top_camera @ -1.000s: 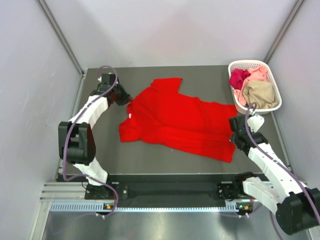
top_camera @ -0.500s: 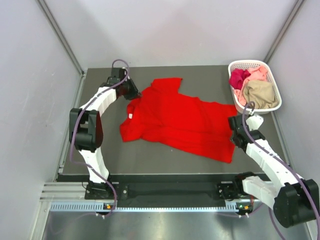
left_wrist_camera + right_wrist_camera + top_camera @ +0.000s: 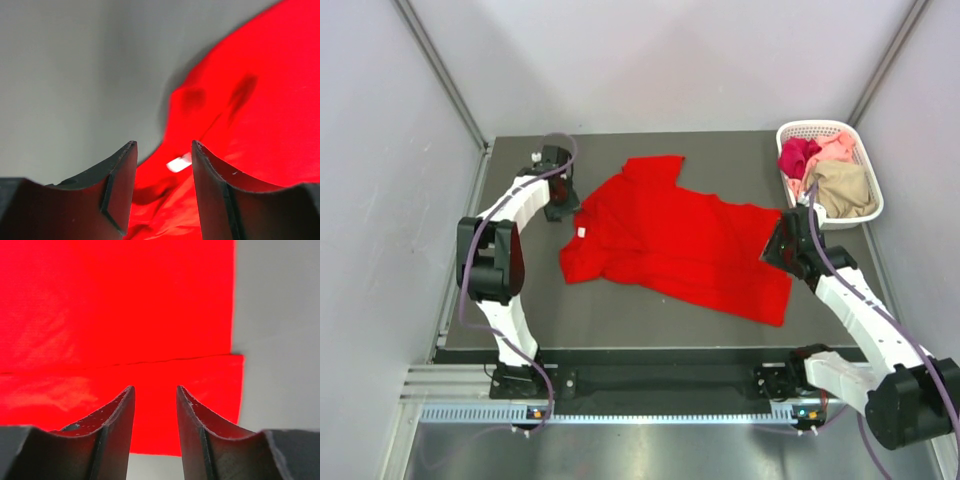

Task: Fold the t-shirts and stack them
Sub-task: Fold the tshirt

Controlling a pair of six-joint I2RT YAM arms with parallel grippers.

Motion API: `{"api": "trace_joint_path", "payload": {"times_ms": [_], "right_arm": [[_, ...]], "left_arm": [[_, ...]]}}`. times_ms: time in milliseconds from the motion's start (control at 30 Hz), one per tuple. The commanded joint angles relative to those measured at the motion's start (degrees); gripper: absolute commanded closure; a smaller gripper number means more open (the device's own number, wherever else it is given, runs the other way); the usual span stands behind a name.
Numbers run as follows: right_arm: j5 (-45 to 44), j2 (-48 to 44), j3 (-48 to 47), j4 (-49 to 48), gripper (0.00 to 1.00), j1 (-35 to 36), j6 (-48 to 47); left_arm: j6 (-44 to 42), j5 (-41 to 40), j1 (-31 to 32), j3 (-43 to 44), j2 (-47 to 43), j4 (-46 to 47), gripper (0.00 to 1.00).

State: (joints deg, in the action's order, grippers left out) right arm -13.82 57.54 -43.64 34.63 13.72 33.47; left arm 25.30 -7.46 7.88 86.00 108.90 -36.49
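Note:
A bright red t-shirt (image 3: 670, 235) lies spread on the dark table, its white neck label (image 3: 580, 233) at the left edge. My left gripper (image 3: 563, 207) hovers just left of the collar. In the left wrist view it (image 3: 164, 150) stands open over the red t-shirt (image 3: 260, 100), and the label (image 3: 178, 163) shows between the fingers. My right gripper (image 3: 773, 246) is over the shirt's right edge. In the right wrist view it (image 3: 155, 390) is open above the red t-shirt (image 3: 125, 305), holding nothing.
A white lattice basket (image 3: 815, 124) stands at the back right corner. It holds a magenta shirt (image 3: 798, 155), a pale pink one (image 3: 835, 148) and a tan one (image 3: 842, 188). Bare grey table (image 3: 640, 320) lies in front of the red shirt. Walls close in on both sides.
Both grippers have gone from shut to open. The left one has drawn back from the shirt's shoulder towards the collar. The right one has moved up and left onto the shirt's right edge.

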Motion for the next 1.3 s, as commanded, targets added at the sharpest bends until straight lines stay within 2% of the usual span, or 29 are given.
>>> {"api": "trace_joint_path", "payload": {"times_ms": [0,300,367,433,467,533,700,967,1033,1100,1133,1167,1267], "right_arm": [[6.8,0.6,-1.4,-4.0,0.62,-0.2,-2.8],[6.7,-0.2,0.2,-4.4,0.62,-0.1,-3.9],[6.6,-0.1,0.2,-4.0,0.62,-0.2,-4.1],[6.8,-0.1,0.0,-3.8,0.62,-0.2,-4.2],[6.8,-0.4,-0.2,-3.6,0.62,-0.2,-4.3],[6.8,-1.2,-0.2,-3.5,0.62,-0.2,-4.4],[6.4,-2.3,0.5,-3.2,0.62,-0.2,-3.7],[8.6,-3.2,2.4,-3.3,0.63,-0.1,-3.1],[8.5,-4.0,2.6,-3.3,0.63,-0.2,-3.2],[8.4,-5.1,3.0,-3.3,0.62,-0.2,-3.1],[8.4,-5.3,3.0,-3.3,0.63,-0.2,-2.9],[9.2,-5.7,3.2,-3.4,0.62,-0.1,-2.8],[10.0,-5.7,3.4,-3.5,0.62,-0.1,-2.7]], "left_arm": [[-1.1,-1.5,-0.1,-4.0,-1.2,-2.4,0.49],[0.3,4.3,-0.3,-10.4,-1.2,-0.2,0.52],[1.2,3.3,-0.5,-10.3,0.1,-1.4,0.7],[2.6,0.0,-1.4,-10.2,1.0,-2.7,0.82],[3.7,-0.7,-1.8,-10.7,1.0,-3.1,0.93],[4.3,-2.2,-3.8,-11.9,0.2,-3.8,1.0],[5.1,-5.4,-9.4,-14.9,-3.1,-5.6,1.0],[6.4,-11.7,-11.8,-21.4,-13.1,-7.5,1.0],[6.6,-10.1,-12.2,-22.9,-15.7,-6.7,1.0],[4.9,-5.0,-12.2,-23.4,-17.1,-3.3,1.0],[3.8,2.6,-12.2,-24.2,-18.4,-1.7,0.94],[2.6,5.4,-12.1,-24.4,-19.1,-0.7,0.76],[2.0,11.8,-12.1,-24.8,-20.2,0.5,0.6]]}}
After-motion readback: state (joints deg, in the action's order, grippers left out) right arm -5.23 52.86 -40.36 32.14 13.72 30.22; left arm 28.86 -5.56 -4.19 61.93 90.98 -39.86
